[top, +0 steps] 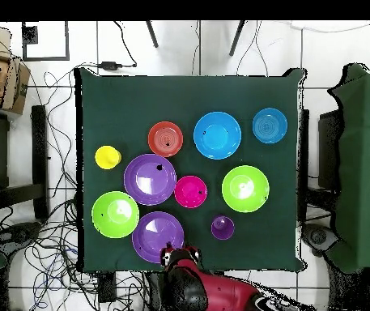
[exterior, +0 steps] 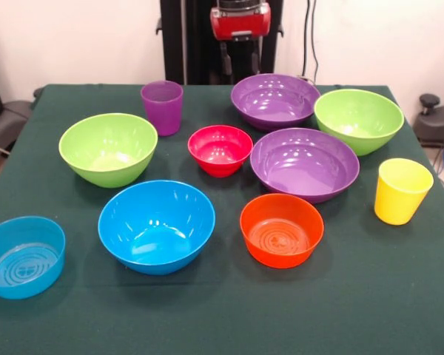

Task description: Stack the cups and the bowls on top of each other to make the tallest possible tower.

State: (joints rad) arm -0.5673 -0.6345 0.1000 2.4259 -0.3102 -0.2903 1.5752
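Observation:
Every cup and bowl sits apart on the green cloth; nothing is nested and no tower stands. The purple cup (exterior: pixel 162 106) is far left and the yellow cup (exterior: pixel 402 191) at the right edge. Two lime bowls (exterior: pixel 108 148) (exterior: pixel 359 120) flank two wide purple bowls (exterior: pixel 275 100) (exterior: pixel 304 163) and the small red-pink bowl (exterior: pixel 220 149). Nearer the camera are the large blue bowl (exterior: pixel 156 225), the orange bowl (exterior: pixel 281 229) and the small blue bowl (exterior: pixel 22 256). My gripper (exterior: pixel 241 61) (top: pixel 176 257) hangs open and empty behind the far purple bowl, at the table's edge.
The table (top: pixel 91 97) is covered in dark green cloth. Cables lie on the floor around it, and other green-covered furniture stands to either side. A cardboard box (top: pixel 10 77) sits off the table's corner.

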